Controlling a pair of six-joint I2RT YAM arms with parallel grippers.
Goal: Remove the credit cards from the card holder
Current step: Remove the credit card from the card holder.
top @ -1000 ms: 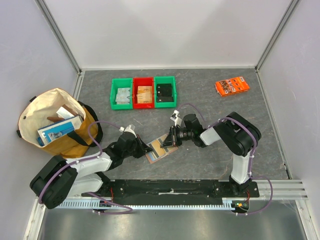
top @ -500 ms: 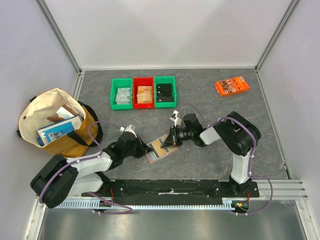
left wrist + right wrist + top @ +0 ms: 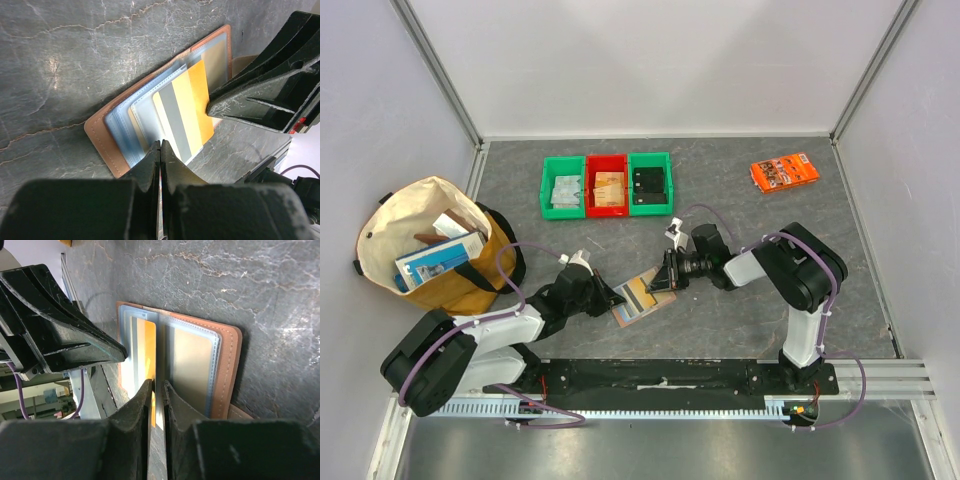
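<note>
1. The left gripper (image 3: 613, 293) and the right gripper (image 3: 658, 284) point at each other low over the table (image 3: 740, 210). Their tips are on opposite sides of the open wallet (image 3: 632, 302). The top view does not show either gripper's gap. The wallet lies flat near the table's near edge, about midway along it, between the two arms. A row of three bins (image 3: 606, 158) sits toward the far edge, left of the middle. An orange packet (image 3: 785, 172) lies near the far right corner, and a cloth bag (image 3: 430, 250) stands against the left edge.

2. In the left wrist view, the left gripper (image 3: 160, 147) has its fingers pressed together with no gap. Its tips are at the near edge of the wallet (image 3: 100, 140), on the clear sleeves (image 3: 122, 130). Whether they pinch a sleeve cannot be told. A card (image 3: 182, 112) striped yellow, grey and orange lies uppermost. The right gripper (image 3: 210, 103) meets its orange edge.

3. In the right wrist view, the right gripper (image 3: 156, 387) is almost closed. The narrow gap is only partly filled by the thin edge of the card (image 3: 145, 347), which it does not grip. The left gripper (image 3: 120, 354) reaches the sleeves on the card's other side. A tan card (image 3: 190, 365) sits sleeved on the wallet's (image 3: 231, 370) other leaf.
</note>
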